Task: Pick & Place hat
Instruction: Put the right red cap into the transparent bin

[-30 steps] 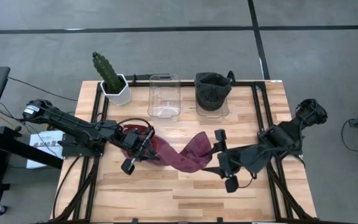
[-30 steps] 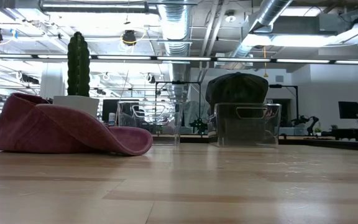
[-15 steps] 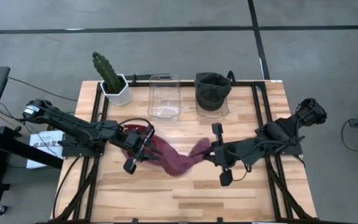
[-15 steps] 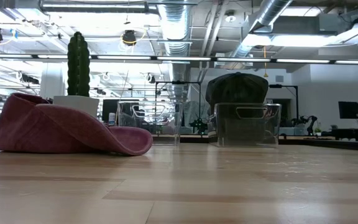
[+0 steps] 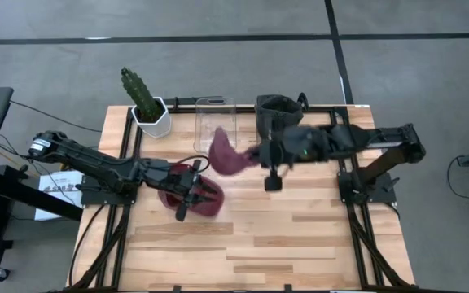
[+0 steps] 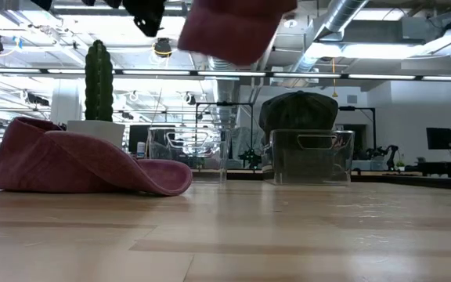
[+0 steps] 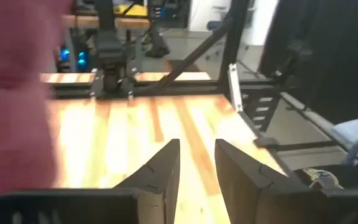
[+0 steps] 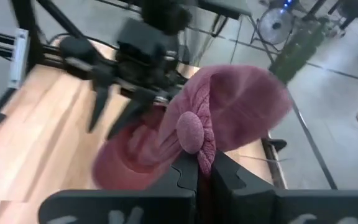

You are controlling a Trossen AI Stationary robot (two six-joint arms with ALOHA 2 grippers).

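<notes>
Since a second ago, one maroon hat has been passed in the air from the left gripper to the right and carried to the upper middle of the high view.

High view: the lifted hat point(image 5: 228, 152) is held by the right gripper point(image 5: 260, 153), in front of the clear bin point(image 5: 215, 114) at upper centre. A second maroon hat point(image 5: 192, 198) is left on the table point(image 5: 300, 236) at centre left, with the left gripper point(image 5: 195, 194) over it. A dark hat point(image 5: 278, 115) is seen in another bin at upper centre right, and a cactus point(image 5: 141, 96) at upper left.

Low view: the lifted hat point(image 6: 232, 27) is seen at top centre, off the table; the second hat point(image 6: 84, 160) lies at left.

Left wrist view: the left fingers point(image 7: 166, 171) are parted, with nothing between them; maroon cloth fills the left edge.

Right wrist view: the right fingers point(image 8: 219, 177) are pressed together on the lifted hat point(image 8: 229, 112), at centre.
</notes>
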